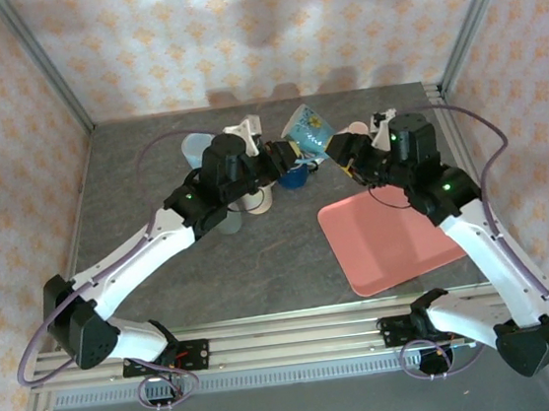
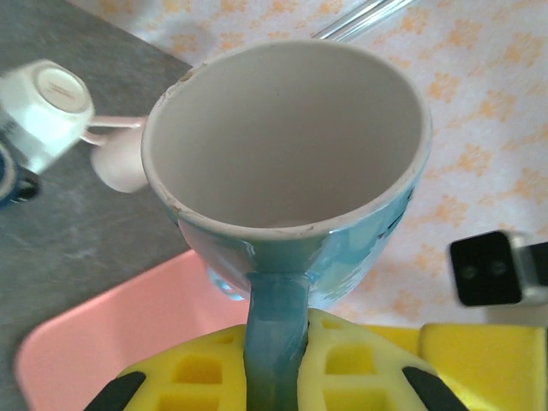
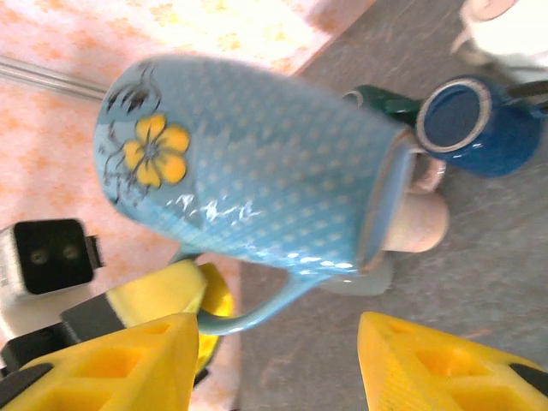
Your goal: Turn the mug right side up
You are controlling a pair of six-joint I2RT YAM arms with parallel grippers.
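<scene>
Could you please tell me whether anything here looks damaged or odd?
Yes: the light blue mug, held by its handle in the left gripper, seems to have small brownish chips along its rim near the handle. Nothing looks spilled.

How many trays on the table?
1. The pink tray lies at the table's near right, partly under the right arm. Arms cover some table, so another could be hidden.

The mug (image 3: 257, 171) looks glossy glazed ceramic, the tabletop (image 1: 116, 204) matt speckled stone, the tray (image 1: 398, 241) smooth plastic.
</scene>
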